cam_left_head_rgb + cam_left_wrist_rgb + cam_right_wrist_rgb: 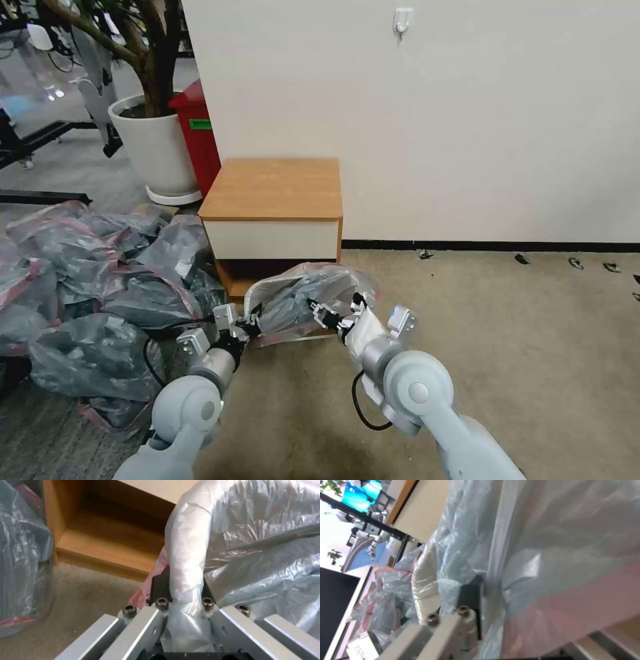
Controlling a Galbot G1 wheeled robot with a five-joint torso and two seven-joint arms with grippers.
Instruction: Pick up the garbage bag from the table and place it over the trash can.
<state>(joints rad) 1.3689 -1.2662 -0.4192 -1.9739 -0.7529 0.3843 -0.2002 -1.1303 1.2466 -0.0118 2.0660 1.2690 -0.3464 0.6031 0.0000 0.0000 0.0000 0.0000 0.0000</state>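
Both tools pinching the garbage bag at opposite sides: left tool clamped on a bunched fold of film, right tool closed on the edge by the pink band. Bag stretching low over the carpet, just in front of the worktop front edge. Risking a tear or slip if pulling apart harder; trash can apparently draped underneath, cannot tell.

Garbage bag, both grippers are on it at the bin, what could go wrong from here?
1. The garbage bag is thin film clamped by the left gripper and right gripper; pulling apart could tear it.
2. The table stands right behind, so the film might snag on its shelf edge.
3. The heap of bags lies beside the left arm, which could drag it.
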